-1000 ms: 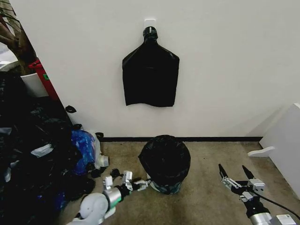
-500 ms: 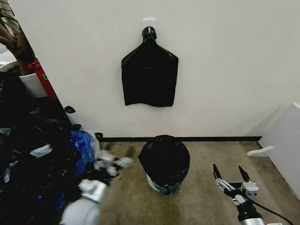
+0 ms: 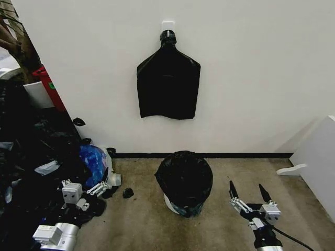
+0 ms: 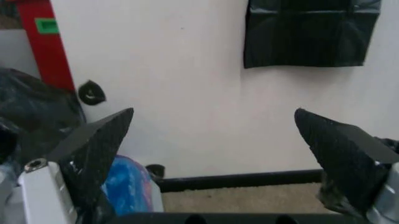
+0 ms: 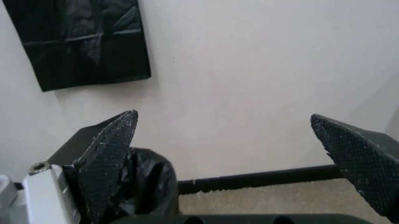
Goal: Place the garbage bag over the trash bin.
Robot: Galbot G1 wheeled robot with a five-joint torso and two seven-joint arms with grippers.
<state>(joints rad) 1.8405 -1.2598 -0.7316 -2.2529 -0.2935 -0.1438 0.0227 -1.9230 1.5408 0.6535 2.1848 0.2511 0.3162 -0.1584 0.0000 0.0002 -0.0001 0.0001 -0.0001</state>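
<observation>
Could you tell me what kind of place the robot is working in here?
Probably a utility or storage corner indoors: a small cream-white plastic trash bin draped with a glossy black garbage bag, a flat black bag bundle hung on the white wall, and a heap of dark and blue bags.

Garbage bag [image 3: 184, 177] covers the trash bin [image 3: 171, 205]; both pincers clear.

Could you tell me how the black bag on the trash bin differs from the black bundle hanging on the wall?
The garbage bag is loose and crinkly, billowing over the trash bin on the floor; the black bundle hangs flat on the wall from a hook. The garbage bag looks rounded, while the bundle is bottle-shaped with a pinched neck. Both are glossy black plastic.
</observation>
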